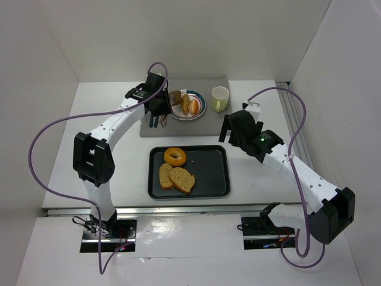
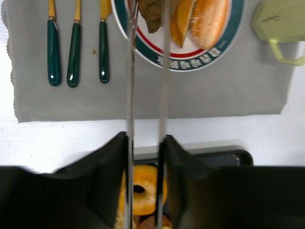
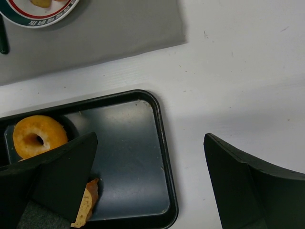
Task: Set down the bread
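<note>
On the near part of the white bench (image 1: 262,179), a dark tray (image 1: 208,170) carries a ring-shaped roll (image 1: 175,157) and two toasted slices (image 1: 182,179), while the right claw (image 3: 150,143) hangs wide open and empty above the tray's right edge. Beyond it lies a grey mat (image 2: 190,95) with three green-handled pieces of cutlery (image 2: 76,52) at its left. There the left claw (image 2: 148,5) reaches over a striped plate (image 2: 190,62), its thin fingers (image 2: 130,71) set narrow with a brown slice (image 2: 152,16) between them, apparently pinched. That slice, the bread to be placed, sits over the plate's left part, just beside an orange wedge and a pale bun (image 2: 209,19). A pale green cup (image 2: 281,28) stands at the mat's far right. The step in hand looks to be setting the slice down. Done well, that means lowering it onto bare plate clear of its neighbours, parting the fingers only once it rests, then lifting straight up so the blades do not drag it. The fingertips and the far half of the plate run off the top of the left wrist view, so whether the slice already touches the plate cannot be told. From overhead, the claw's black body covers the plate's left rim.
</note>
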Motion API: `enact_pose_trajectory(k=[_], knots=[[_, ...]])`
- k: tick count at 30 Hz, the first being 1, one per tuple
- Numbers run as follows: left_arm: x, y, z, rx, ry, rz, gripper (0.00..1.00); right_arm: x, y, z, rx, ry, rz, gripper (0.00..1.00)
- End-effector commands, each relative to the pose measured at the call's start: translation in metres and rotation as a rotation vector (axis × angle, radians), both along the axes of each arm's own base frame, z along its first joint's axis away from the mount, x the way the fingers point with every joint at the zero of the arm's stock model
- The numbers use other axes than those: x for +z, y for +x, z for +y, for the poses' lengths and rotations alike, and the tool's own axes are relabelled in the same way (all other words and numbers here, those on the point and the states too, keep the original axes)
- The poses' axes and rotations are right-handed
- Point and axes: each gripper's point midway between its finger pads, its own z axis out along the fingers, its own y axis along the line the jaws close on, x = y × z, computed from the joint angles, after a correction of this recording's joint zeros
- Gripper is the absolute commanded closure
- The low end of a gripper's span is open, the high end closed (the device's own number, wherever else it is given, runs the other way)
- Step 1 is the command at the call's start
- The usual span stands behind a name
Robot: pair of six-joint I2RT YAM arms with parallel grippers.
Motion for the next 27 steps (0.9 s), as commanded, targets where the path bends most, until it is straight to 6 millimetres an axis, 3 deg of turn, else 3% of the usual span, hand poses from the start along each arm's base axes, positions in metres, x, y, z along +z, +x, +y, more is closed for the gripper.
enact_pose_trajectory(k=[1, 2, 4, 11, 14, 19, 21, 24, 26, 27], knots=[[0.056, -0.006, -0.005, -0.012, -0.031, -0.13, 0.48, 0.009, 0.003, -0.001, -0.014, 0.03, -0.041, 0.0], [0.062, -0.01, -0.009, -0.024, -0.037, -0.143, 0.43, 0.009, 0.003, -0.001, -0.014, 0.03, -0.041, 0.0], [0.056, -0.012, -0.006, -0.016, -0.021, -0.128, 0.37, 0.01, 0.004, 0.002, -0.011, 0.049, -0.045, 0.0], [0.06, -0.013, -0.004, -0.009, -0.014, -0.128, 0.37, 0.017, -0.002, -0.001, -0.011, 0.062, -0.066, 0.0], [0.073, -0.018, 0.0, -0.003, -0.016, -0.149, 0.37, 0.014, -0.006, -0.004, -0.011, 0.056, -0.057, 0.0], [0.125, -0.031, 0.009, -0.014, -0.03, -0.25, 0.4, 0.015, -0.009, -0.007, -0.024, 0.059, -0.062, 0.0], [0.137, -0.039, 0.013, -0.022, -0.026, -0.265, 0.4, 0.015, -0.009, -0.007, -0.024, 0.059, -0.062, 0.0], [0.151, -0.058, 0.022, -0.036, -0.019, -0.29, 0.41, 0.015, -0.011, -0.009, -0.024, 0.06, -0.063, 0.0], [0.15, -0.071, 0.029, -0.043, -0.009, -0.287, 0.41, 0.015, -0.011, -0.009, -0.024, 0.06, -0.063, 0.0], [0.14, -0.077, 0.038, -0.036, 0.016, -0.268, 0.41, 0.015, -0.011, -0.009, -0.024, 0.06, -0.063, 0.0]])
